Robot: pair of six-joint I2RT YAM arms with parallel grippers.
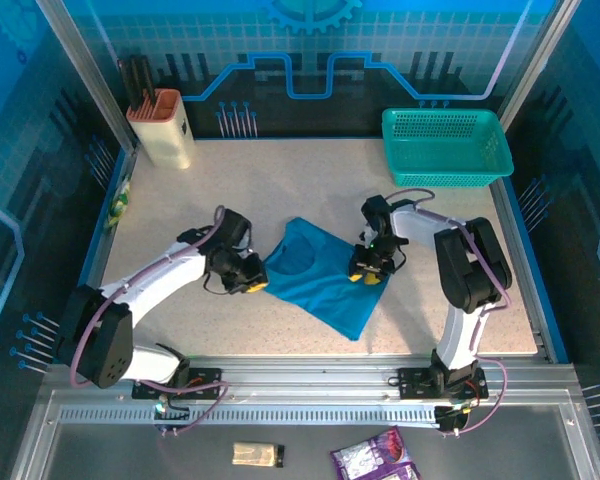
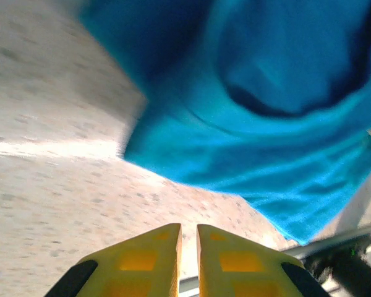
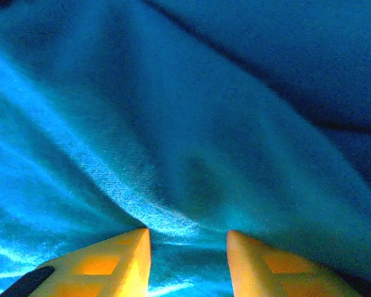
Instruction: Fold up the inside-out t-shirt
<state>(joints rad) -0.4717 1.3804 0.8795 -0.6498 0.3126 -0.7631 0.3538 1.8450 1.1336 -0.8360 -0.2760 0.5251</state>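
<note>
The blue-teal t-shirt lies crumpled on the speckled table between both arms, its neck opening toward the back. My left gripper hovers by the shirt's left edge. In the left wrist view its yellow fingers stand almost together with bare table showing in the slit, and the t-shirt lies just ahead, untouched. My right gripper sits on the shirt's right side. In the right wrist view its fingers are apart, pressed down on the cloth, with a fold running in between them.
A teal mesh basket stands at the back right. A beige holder with dark tools stands at the back left. The aluminium rail runs along the table's near edge, close in front of the shirt's lower tip.
</note>
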